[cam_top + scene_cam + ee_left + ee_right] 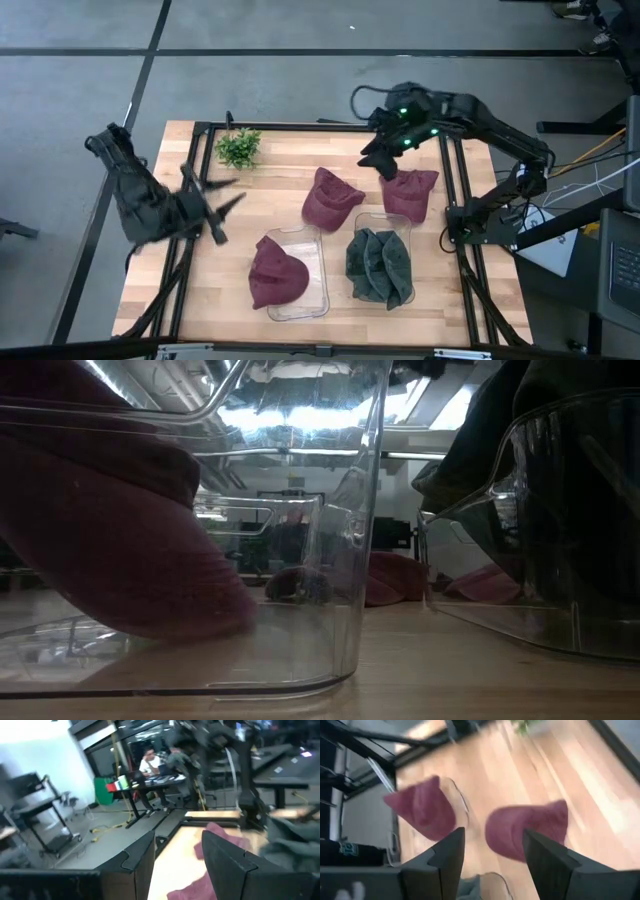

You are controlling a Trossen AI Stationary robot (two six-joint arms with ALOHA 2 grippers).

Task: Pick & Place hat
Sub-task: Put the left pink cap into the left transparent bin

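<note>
Maroon hat (pixel 277 274) in left clear bin (pixel 318 296), two more maroon hats (pixel 332 198) loose on tabletop (pixel 280 165), left gripper (pixel 222 205) fingers spread at left edge, right gripper (pixel 383 160) fingers spread above far-right hat (pixel 410 192).

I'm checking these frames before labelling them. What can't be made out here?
- Low view: two clear bins fill the left and right of the frame, with a gap between; the maroon hats on the table behind them show only as warped smears, and neither hand shows.
- High view: the right hand hovers over the far maroon hat, covering its far edge.
- Left wrist view: motion blur; the maroon fabric can't be matched to one hat.
- High view: how many green hats are bunched together is unclear.
</note>
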